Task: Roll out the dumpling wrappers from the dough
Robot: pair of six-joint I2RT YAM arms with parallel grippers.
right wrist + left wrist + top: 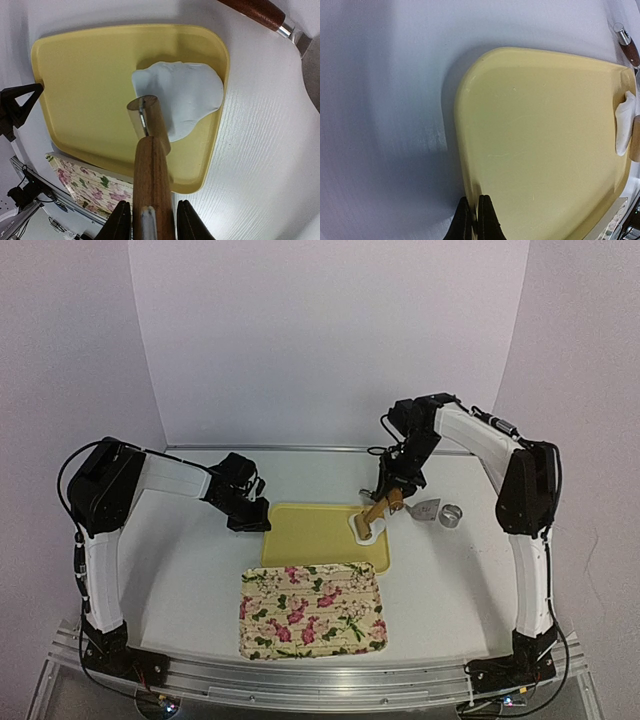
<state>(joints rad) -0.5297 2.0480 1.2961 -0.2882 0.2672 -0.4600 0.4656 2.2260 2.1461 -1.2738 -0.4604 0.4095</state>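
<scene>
A flattened white dough lump (180, 97) lies at the right end of the yellow cutting board (310, 530); it also shows in the top view (368, 531) and the left wrist view (624, 122). No round wrapper disc is in view. My right gripper (152, 215) is shut on the wooden handle of a small rolling pin (150, 150), whose roller end rests on the near edge of the dough. My left gripper (475, 220) is shut on the board's left rim and pinches it against the table.
A floral tray (312, 608) lies just in front of the board. A metal ring cutter (451, 515) and a brown-handled metal tool (257, 11) lie on the white table right of the board. White walls stand behind and at both sides.
</scene>
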